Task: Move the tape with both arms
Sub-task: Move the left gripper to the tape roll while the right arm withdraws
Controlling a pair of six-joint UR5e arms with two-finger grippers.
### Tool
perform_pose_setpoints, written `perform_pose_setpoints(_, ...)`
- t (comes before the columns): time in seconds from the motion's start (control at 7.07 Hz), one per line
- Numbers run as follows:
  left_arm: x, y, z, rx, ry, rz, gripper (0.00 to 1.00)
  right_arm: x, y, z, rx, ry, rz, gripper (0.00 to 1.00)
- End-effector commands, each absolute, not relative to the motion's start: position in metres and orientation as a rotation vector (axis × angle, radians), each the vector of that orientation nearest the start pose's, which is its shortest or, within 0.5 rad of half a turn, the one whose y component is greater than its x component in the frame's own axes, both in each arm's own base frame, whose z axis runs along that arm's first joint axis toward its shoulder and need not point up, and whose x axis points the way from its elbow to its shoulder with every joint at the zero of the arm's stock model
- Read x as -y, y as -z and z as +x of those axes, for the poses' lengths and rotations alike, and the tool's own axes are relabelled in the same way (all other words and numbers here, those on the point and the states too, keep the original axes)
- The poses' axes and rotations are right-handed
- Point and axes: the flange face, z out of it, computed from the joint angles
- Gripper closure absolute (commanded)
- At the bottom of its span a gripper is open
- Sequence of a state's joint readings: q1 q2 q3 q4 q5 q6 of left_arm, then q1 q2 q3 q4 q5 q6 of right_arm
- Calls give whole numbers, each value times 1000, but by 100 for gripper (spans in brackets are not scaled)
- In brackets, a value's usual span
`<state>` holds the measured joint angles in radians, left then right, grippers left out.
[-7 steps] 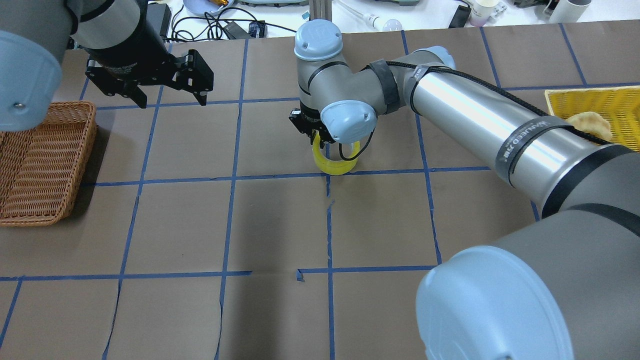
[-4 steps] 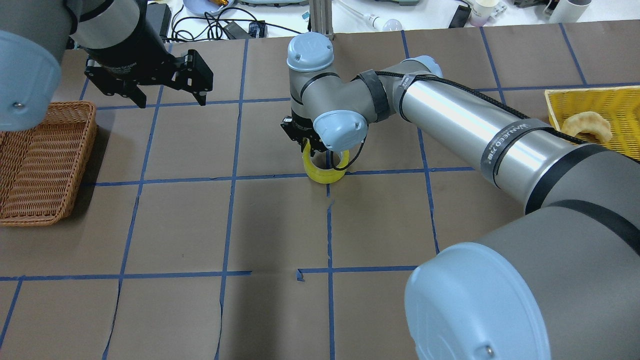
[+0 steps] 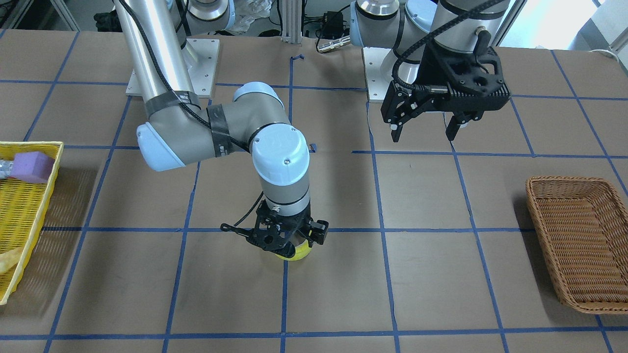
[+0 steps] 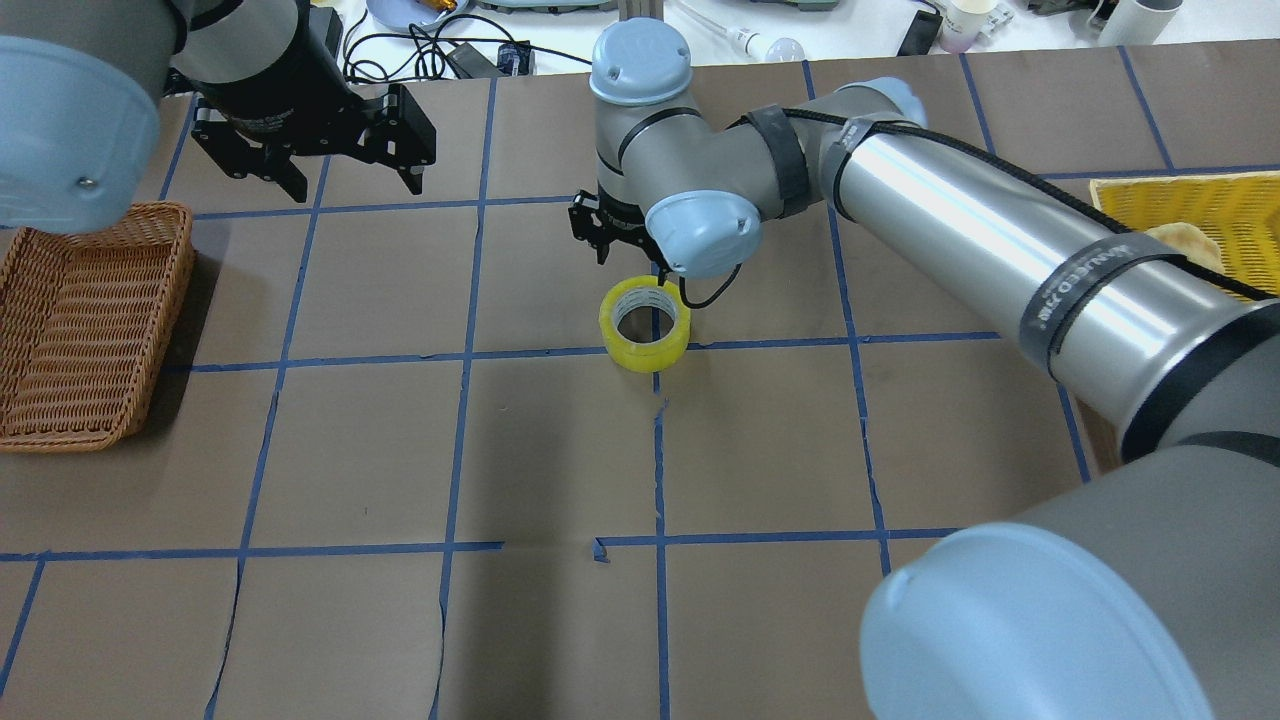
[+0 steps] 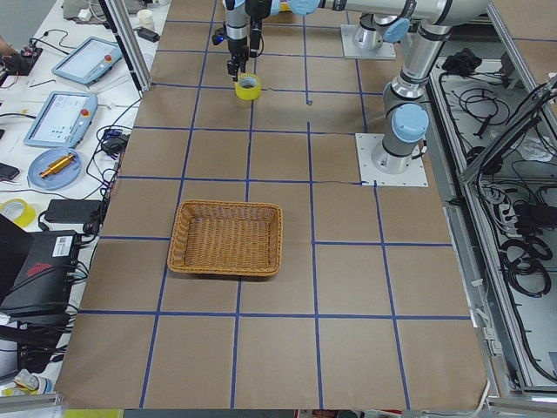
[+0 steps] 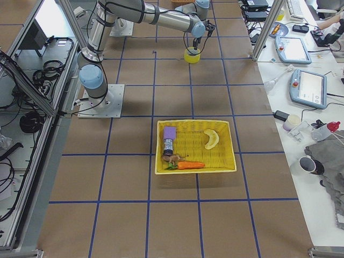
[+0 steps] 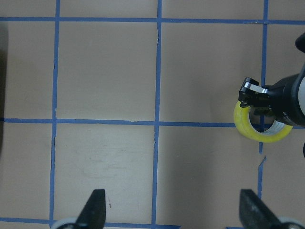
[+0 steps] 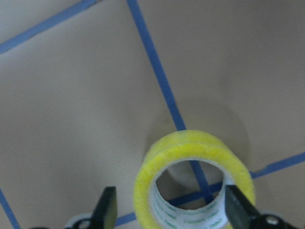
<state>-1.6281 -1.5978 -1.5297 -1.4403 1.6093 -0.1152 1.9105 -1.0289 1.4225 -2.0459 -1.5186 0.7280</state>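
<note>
Freed from the right end effector (image 3: pixel 287 236), which has lifted above it with fingers apart, the tape (image 4: pixel 645 325) lies flat on the table (image 4: pixel 560 450) at a grid crossing (image 4: pixel 657 352), and I see the left end effector (image 4: pixel 355 185) hovering well apart, also spread.

Overhead looks forward-down, front camera opposite; side views far; wrist cameras near (both share tape (image 8: pixel 195 143)).
</note>
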Motion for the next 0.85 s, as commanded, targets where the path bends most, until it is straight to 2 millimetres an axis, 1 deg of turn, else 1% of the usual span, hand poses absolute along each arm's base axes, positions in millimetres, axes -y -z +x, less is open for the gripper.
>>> perform_pose_setpoints(0.0,528,-466,-162,-3080,117,-506,0,616,-352,248,-3056,12,506,0)
perform_pose_setpoints(0.14,537,-438,-171,-3017,87,-842,0,609,-393,197,-3046,33,527,0)
perform_pose_setpoints(0.28,537,-399,-187,-2978,31,-940,0,588,-422,165,-3072,3,397,0)
perform_pose_setpoints(0.42,535,-351,-222,-2967,10,-1073,0,565,-444,146,-3109,-70,275,0)
perform_pose_setpoints(0.57,534,-309,-257,-2942,-35,-1297,0,549,-457,138,-3183,-114,262,0)
perform_pose_setpoints(0.71,535,-272,-278,-2888,-124,-1385,0,547,-456,138,-3200,-136,261,0)
